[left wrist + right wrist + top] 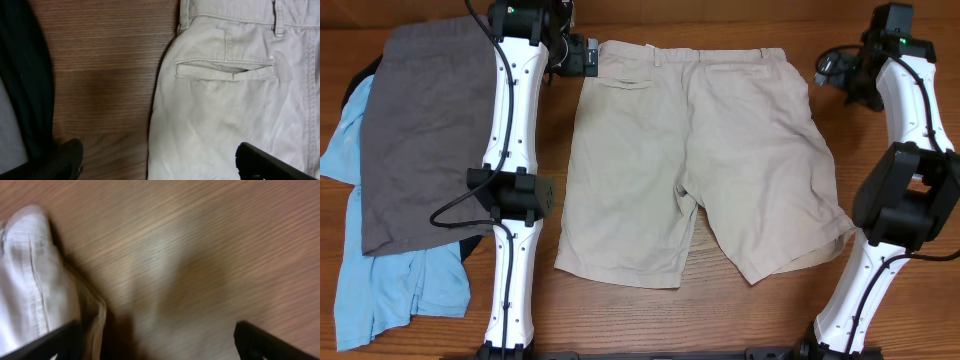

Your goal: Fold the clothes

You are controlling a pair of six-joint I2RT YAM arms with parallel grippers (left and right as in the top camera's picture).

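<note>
Two spread wide: left pincer (160, 167), right pincer (155, 347) | khaki shorts (690, 150) flat mid-surface between arms, bare surface (720, 320) below hems | left wrist alone shows back pocket (225, 70); right wrist only a blurred fabric corner | left arm (515, 150) stretched along grey garment (425, 130), right arm (910, 170) bent at elbow

1. The shorts (700, 150) are plain light beige, with stitching in the same tone.
2. The grey garment (425, 140) is a flat dark grey with no pattern.
3. The light-blue garment (390, 290) is pale sky blue.
4. The black garment (20, 75) is solid black.
5. The desk (720, 320) is brown with wood grain.
6. The left arm (515, 130) and the right arm (910, 100) are white with black joints.
</note>
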